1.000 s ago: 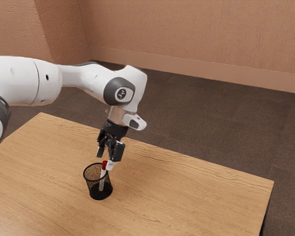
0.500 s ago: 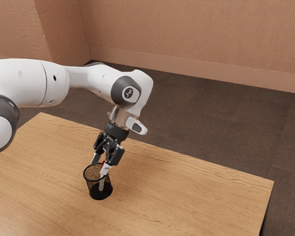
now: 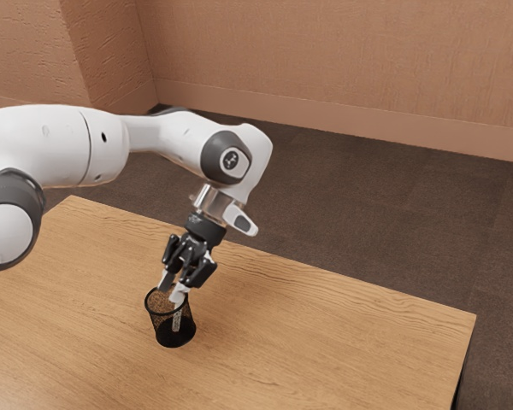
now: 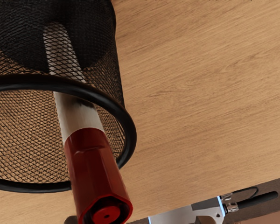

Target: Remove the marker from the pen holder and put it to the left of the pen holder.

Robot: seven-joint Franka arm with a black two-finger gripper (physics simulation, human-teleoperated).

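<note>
Marker (image 4: 91,163) in the holder (image 3: 163,328), foot down inside the mesh, tilted, red cap (image 4: 98,177) standing proud of the rim (image 4: 130,135). Holder upright on the table (image 3: 325,342).

Gripper (image 3: 171,289) right over the holder's mouth, pointing down, fingertips at about rim height. Fingers (image 3: 179,295) parted; no clamp on the marker seen from either camera. Read it as released, nothing held. Cap lies close under the hand, good for a grab.

Done: the reach, near enough. Hand is at the holder, cap within range. Not yet done: the grip, the lift, the carry, the setting down. Call it early, first third at most. Neither half of the job is met: marker not out, nothing placed to the holder's left.

Step in hand, by my reading: lining up on the cap. Next would be a little centring, then closing on cap or upper barrel, then a lift along the marker's lean until the foot clears the rim. After that, over to the holder's left, lower, let go.

Watch for: a fingertip catching the rim and tipping the holder; the marker dragging the mesh up with it; a rounded barrel rolling once laid down.
</note>
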